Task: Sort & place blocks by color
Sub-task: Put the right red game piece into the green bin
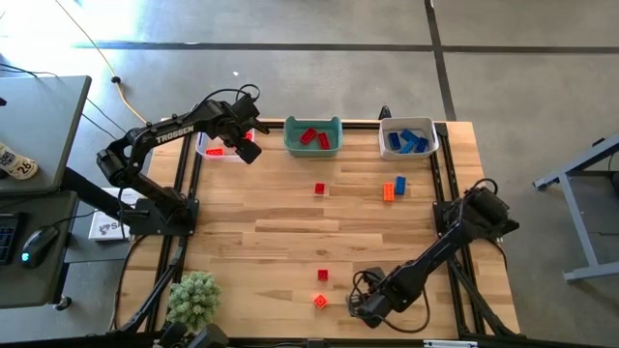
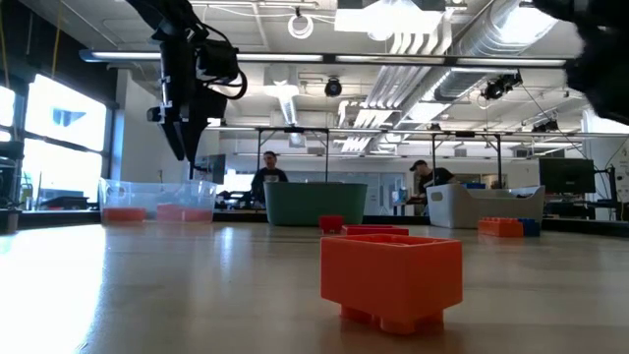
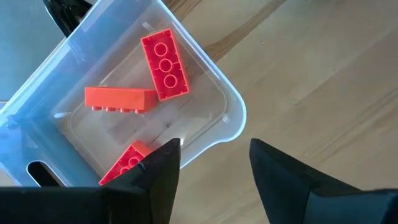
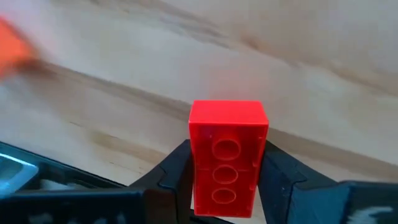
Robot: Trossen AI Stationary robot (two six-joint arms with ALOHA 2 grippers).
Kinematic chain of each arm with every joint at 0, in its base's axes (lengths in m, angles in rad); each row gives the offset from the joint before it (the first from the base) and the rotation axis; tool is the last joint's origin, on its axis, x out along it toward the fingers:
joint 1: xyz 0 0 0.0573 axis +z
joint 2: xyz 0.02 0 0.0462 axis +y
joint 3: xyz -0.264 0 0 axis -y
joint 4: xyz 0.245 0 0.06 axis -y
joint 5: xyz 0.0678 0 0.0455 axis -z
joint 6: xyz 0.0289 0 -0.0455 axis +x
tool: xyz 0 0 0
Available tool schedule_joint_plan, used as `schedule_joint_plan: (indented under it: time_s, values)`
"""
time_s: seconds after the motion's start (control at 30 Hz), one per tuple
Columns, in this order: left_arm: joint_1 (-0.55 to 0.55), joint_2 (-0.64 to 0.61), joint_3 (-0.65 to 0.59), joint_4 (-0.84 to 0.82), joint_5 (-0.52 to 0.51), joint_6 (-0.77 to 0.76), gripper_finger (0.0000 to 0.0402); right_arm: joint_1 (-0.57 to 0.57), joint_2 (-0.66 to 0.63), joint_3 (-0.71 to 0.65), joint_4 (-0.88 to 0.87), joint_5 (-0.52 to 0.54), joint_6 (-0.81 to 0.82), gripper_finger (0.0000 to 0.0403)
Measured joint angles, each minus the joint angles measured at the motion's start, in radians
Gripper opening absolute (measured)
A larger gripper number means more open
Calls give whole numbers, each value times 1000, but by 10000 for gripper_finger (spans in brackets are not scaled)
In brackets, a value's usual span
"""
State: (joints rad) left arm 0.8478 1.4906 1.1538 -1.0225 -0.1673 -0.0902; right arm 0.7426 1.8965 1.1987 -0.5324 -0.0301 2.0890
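Red brick (image 4: 227,158) is pinched between the right end effector's (image 4: 227,177) fingers, hollow underside facing the wrist camera, worktop (image 1: 290,208) close behind it. From above, that end effector (image 1: 368,307) sits low at the near edge of the worktop, right of centre.

Left end effector (image 1: 249,147) hangs above the far left corner, over the edge of the clear bin (image 1: 219,147). Fingers spread, nothing between them. Its wrist view looks down into the clear bin (image 3: 233,112): three orange-red bricks inside, one flat with hollow underside up (image 3: 165,65), one on its side (image 3: 119,99), one partly hidden behind a finger (image 3: 127,163).

Bins along the far edge:
- teal bin (image 1: 313,136), middle, holds red bricks (image 1: 314,137)
- white bin (image 1: 407,138), right, holds blue bricks (image 1: 408,141)

Loose on the worktop:
- small red cube (image 1: 320,188) near centre, in front of the teal bin
- orange brick (image 1: 389,190) and blue brick (image 1: 399,185) touching, in front of the white bin
- small red cube (image 1: 322,275) and orange cube (image 1: 319,301) near the front edge, just left of the right end effector

Low view: orange brick (image 2: 391,275) fills the foreground. Two people stand in the room beyond the bins.

Fuzzy green plant (image 1: 192,298) at the near left corner.
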Motion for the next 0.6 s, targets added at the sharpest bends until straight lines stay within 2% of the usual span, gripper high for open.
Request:
schedule_joint_plan:
  time_s: [0.3, 0.6]
  values:
    - [0, 0, 0, 7, 1, 8, 182, -124, 0, 47, -6, 38, -105, 114]
    - [0, 0, 0, 36, 2, 43, 182, -322, -2, 78, -9, 32, -332, 114]
